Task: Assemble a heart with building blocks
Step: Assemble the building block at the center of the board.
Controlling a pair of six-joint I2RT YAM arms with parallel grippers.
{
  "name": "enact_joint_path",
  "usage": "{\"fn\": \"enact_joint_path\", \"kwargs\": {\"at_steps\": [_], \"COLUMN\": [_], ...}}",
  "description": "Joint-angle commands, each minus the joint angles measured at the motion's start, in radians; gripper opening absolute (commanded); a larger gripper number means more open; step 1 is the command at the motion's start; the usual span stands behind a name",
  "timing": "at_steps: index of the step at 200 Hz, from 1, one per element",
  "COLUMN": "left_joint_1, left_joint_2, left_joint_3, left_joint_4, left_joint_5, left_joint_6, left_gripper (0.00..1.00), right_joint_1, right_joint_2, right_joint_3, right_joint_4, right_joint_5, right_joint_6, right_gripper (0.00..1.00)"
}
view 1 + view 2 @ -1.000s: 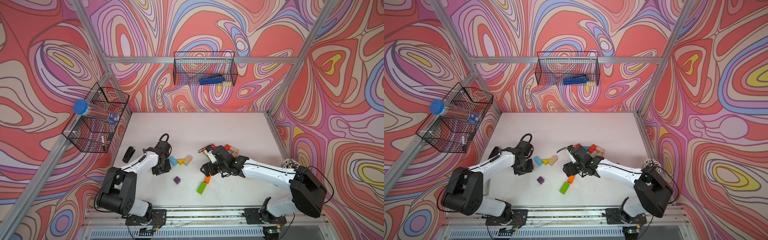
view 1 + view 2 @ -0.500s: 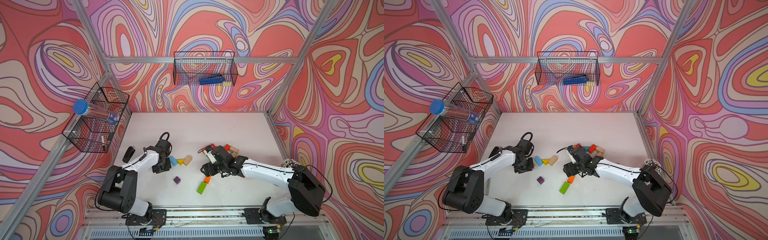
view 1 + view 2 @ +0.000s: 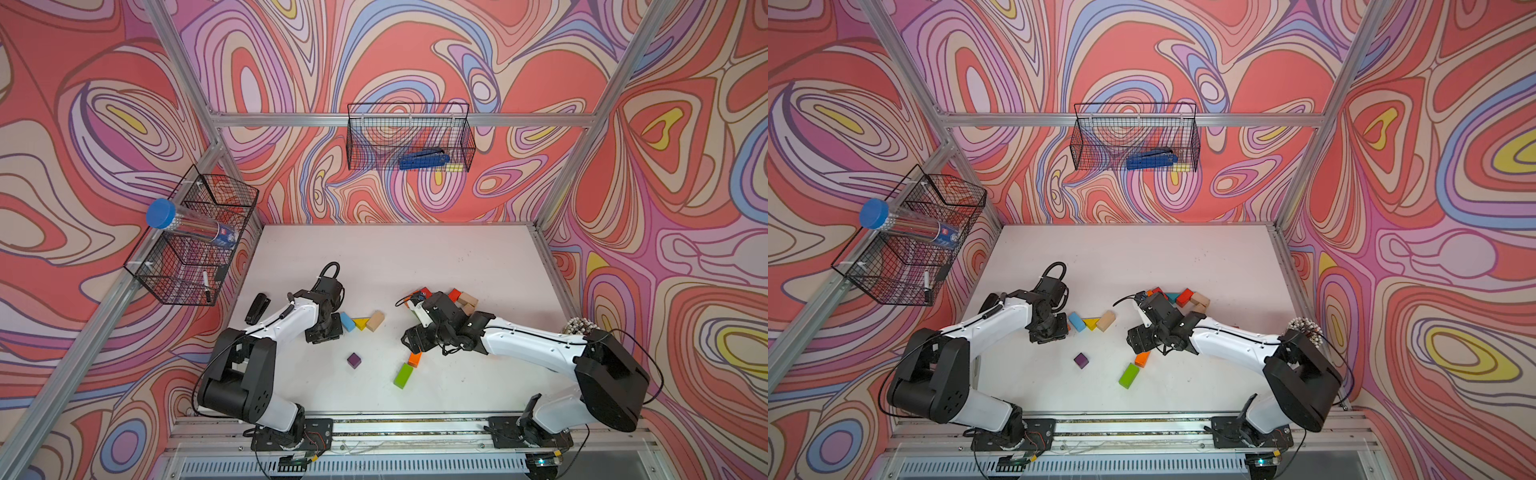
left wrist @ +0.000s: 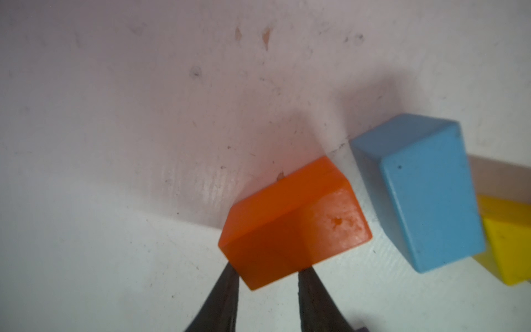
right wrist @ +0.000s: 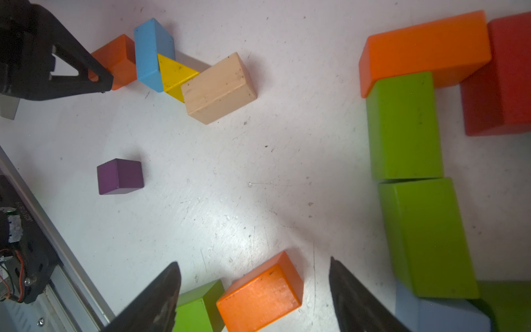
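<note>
My left gripper (image 4: 267, 270) is shut on a small orange block (image 4: 293, 221), low over the table right beside a light blue block (image 4: 422, 195). That blue block, a yellow triangle (image 3: 361, 323) and a plain wood block (image 3: 375, 320) form a row. My right gripper (image 5: 254, 263) is open astride another orange block (image 5: 260, 293), with a gap on each side. A green block (image 3: 403, 375) touches that orange block. Two green blocks (image 5: 402, 126), a long orange block (image 5: 425, 49) and a red block (image 5: 500, 77) form a cluster by the right arm. In the top left view the left gripper (image 3: 324, 332) hides its block.
A purple cube (image 3: 354, 360) lies alone between the arms. A black stapler (image 3: 257, 308) rests at the table's left edge. Wire baskets hang on the left wall (image 3: 195, 237) and back wall (image 3: 409, 137). The arms' mounting rail (image 3: 374, 424) runs along the front.
The right jaws have narrowed a little around the orange block. Both arms have hardly moved, and the left grip is unchanged.
</note>
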Motion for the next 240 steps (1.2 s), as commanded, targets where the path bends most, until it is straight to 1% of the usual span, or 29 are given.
{"fn": "enact_joint_path", "kwargs": {"at_steps": [1, 152, 240], "left_joint_1": [0.006, 0.007, 0.006], "left_joint_2": [0.016, 0.022, 0.022], "left_joint_3": [0.020, 0.020, 0.018], "left_joint_4": [0.011, 0.040, 0.045], "left_joint_5": [-0.011, 0.012, 0.018], "left_joint_6": [0.013, 0.031, 0.030], "left_gripper": [0.37, 0.39, 0.40], "right_joint_1": [-0.004, -0.005, -0.004], "right_joint_2": [0.014, 0.023, 0.020], "right_joint_3": [-0.001, 0.000, 0.000], "right_joint_4": [0.019, 0.018, 0.019], "right_joint_5": [0.004, 0.004, 0.004], "right_joint_6": [0.002, 0.004, 0.006], "right_gripper": [0.82, 0.81, 0.81]}}
